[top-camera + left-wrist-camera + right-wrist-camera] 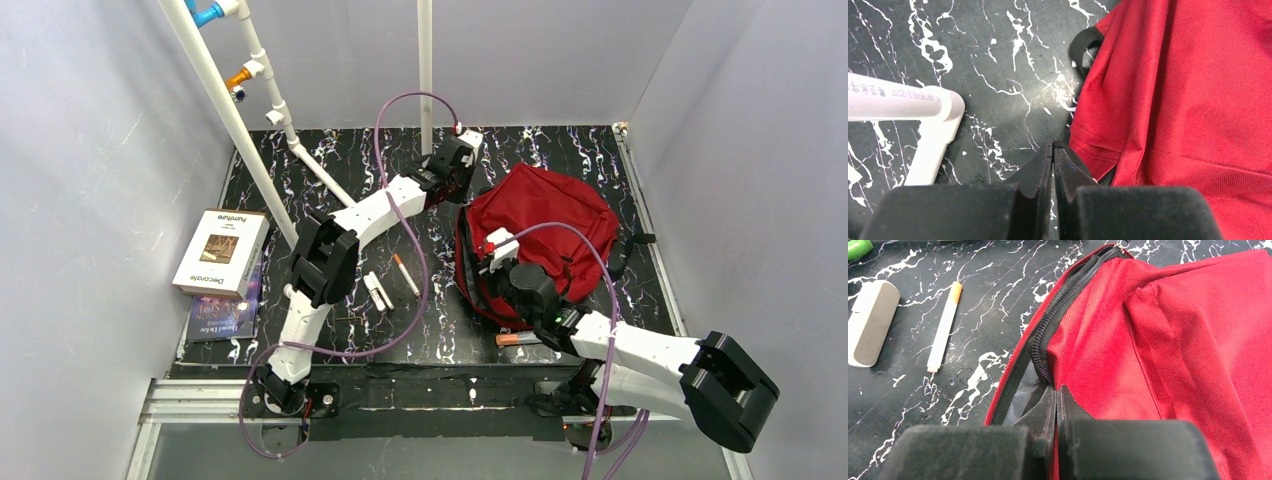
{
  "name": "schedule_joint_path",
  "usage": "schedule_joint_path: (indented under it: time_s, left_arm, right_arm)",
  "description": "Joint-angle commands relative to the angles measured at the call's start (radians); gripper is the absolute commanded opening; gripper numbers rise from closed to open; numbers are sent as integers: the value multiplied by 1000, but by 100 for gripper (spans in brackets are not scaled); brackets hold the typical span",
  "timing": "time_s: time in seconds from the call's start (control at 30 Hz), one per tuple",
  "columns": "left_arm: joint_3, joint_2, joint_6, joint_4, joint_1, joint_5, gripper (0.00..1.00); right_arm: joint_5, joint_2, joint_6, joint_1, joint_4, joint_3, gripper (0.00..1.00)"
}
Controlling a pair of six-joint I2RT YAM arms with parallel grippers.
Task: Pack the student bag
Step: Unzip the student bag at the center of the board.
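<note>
The student bag (548, 232), a dark-red fabric backpack, lies right of centre on the black marbled table. My left gripper (462, 166) is at its far-left corner, jaws shut with a black strap (1075, 156) of the student bag (1188, 100) pinched at the tips (1053, 147). At the near-left edge, by the open dark zip (1040, 347), my right gripper (497, 252) is shut on the red fabric (1148, 340); red cloth shows between the jaws (1056, 390). Grey lining shows inside the opening.
A white pen with an orange cap (406, 275) (944, 326) and white oblong pieces (377, 291) (870, 322) lie left of the bag. An orange-tipped marker (520, 339) lies by my right arm. Two books (221, 252) sit far left. White pipes (240, 120) (898, 97) stand behind.
</note>
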Motion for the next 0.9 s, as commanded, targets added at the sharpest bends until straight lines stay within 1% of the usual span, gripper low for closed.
schedule_joint_path:
  time_s: [0.0,0.13,0.17,0.2,0.27,0.37,0.47,0.5,0.53,0.57,0.6,0.63,0.7,0.73,0.77,0.8,0.83,0.87]
  left_arm:
    - [113,11,21,-38,18,-33,0]
    - [229,35,16,-223,18,-17,0]
    - [244,26,10,-258,19,-24,6]
    - [252,8,-2,-295,19,-30,15]
    - [249,-42,-35,-366,21,-18,36]
    - [169,-186,-91,-406,21,87,59]
    - [28,-358,-132,-408,23,248,72]
    - [-31,-419,-142,-404,22,303,80]
    - [-92,-480,-149,-401,21,352,85]
    - [-160,-549,-153,-398,22,389,91]
    - [-243,-616,-159,-388,22,411,94]
    - [-324,-696,-167,-374,23,418,96]
    - [-504,-844,-180,-362,21,390,98]
    - [-577,-917,-188,-371,21,353,98]
    - [-661,-980,-202,-400,23,270,98]
    - [-699,-1047,-220,-434,24,222,98]
    - [-761,-1110,-249,-474,26,86,97]
    - [-803,-1168,-276,-513,27,-10,97]
  right_arm:
    - [-14,-8,31,-11,39,-10,1]
    - [3,7,70,-53,41,16,1]
    - [1,12,83,-70,35,31,1]
    - [6,31,101,-85,27,52,1]
    - [33,74,138,-121,-51,121,1]
    - [73,152,137,-158,-126,216,1]
    - [103,232,97,-184,-203,307,1]
    - [110,257,83,-189,-243,348,1]
    - [119,285,74,-191,-292,393,1]
    - [130,310,74,-193,-338,431,1]
    - [141,332,79,-196,-376,462,1]
    - [148,354,91,-198,-407,489,5]
    - [142,379,111,-200,-447,520,24]
    - [127,385,120,-199,-464,528,32]
    - [116,389,129,-200,-482,533,41]
    - [110,390,138,-199,-492,532,51]
    - [103,391,144,-200,-493,530,57]
    - [95,392,149,-199,-489,526,62]
